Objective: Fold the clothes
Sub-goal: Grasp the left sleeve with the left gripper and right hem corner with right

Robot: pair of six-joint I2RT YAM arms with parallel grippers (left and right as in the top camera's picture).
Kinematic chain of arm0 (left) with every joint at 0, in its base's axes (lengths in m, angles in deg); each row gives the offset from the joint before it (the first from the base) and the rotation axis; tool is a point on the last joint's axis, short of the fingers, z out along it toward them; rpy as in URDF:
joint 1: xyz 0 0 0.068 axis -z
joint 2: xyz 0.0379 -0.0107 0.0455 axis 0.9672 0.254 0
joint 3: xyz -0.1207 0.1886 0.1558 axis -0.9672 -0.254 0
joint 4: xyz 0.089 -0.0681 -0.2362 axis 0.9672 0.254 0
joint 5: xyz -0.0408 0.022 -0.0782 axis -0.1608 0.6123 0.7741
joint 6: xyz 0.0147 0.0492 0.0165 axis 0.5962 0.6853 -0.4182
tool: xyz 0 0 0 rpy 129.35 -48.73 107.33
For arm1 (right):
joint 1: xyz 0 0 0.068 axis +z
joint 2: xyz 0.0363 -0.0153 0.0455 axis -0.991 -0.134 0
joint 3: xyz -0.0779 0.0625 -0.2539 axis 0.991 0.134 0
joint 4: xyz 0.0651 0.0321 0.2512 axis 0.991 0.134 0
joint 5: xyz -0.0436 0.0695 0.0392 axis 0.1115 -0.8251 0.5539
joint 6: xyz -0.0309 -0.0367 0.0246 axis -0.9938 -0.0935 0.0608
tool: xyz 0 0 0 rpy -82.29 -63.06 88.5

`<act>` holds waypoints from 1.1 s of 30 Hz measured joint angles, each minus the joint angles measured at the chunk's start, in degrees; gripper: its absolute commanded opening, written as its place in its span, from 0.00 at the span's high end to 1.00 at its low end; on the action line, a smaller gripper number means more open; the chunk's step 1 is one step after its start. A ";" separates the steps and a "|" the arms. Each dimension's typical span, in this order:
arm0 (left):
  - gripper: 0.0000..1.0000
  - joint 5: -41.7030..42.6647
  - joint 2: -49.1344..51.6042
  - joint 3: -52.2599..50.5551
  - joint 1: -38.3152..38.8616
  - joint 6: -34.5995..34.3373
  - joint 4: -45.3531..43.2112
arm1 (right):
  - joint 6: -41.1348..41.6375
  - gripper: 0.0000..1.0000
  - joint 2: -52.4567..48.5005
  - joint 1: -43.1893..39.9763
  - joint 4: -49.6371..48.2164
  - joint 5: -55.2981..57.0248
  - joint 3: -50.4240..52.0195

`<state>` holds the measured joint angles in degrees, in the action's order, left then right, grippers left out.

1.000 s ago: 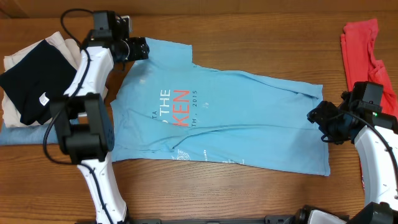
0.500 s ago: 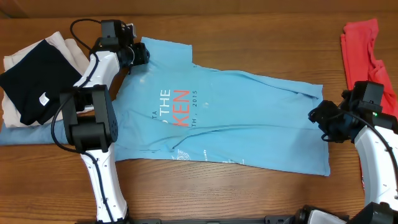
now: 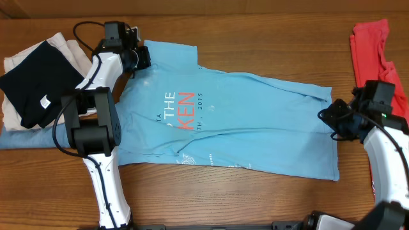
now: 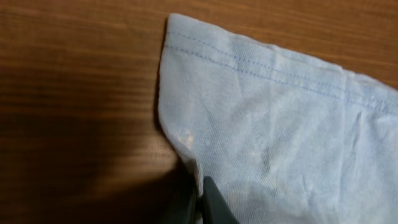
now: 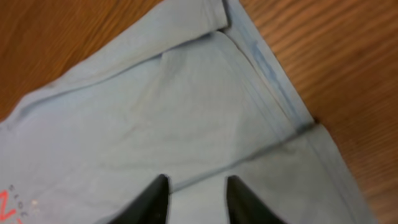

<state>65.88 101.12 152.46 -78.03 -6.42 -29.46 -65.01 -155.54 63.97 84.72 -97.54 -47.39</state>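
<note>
Wooden table [image 3: 268, 38]: left end effector [image 3: 144, 57] pinches blue T-shirt [image 3: 255, 121] sleeve.

The left arm [image 3: 99, 69] and the right arm [image 3: 383, 160] are smooth white tubes joined by chunky black blocks. A thin black cable [image 3: 75, 30] loops out by the left arm. The left gripper [image 3: 142, 56] and the right gripper [image 3: 329, 117] are black, and the right one has two dark pointed fingers [image 5: 152, 199].

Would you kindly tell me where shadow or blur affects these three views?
Overhead: evenly lit, light blue short-sleeved T-shirt sharp. Left wrist: dark shadow over the wooden table beside the left pincer. Right wrist: right pincer blurred, shirt clear.
</note>
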 measured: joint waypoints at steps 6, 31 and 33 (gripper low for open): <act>0.96 0.22 -0.02 1.11 0.00 0.00 4.59 | -1.97 0.55 -12.44 0.04 -13.20 -2.27 -0.70; 0.96 0.15 -0.02 1.42 0.00 0.00 5.46 | -2.62 0.56 -23.91 0.04 -32.61 1.25 -1.90; 0.96 0.15 -0.02 1.42 0.00 0.00 5.46 | -2.64 0.56 -24.15 0.04 -32.33 1.25 -1.90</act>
<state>66.04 101.10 153.88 -78.03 -6.42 -24.00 -67.65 -179.70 64.02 52.39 -96.29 -49.29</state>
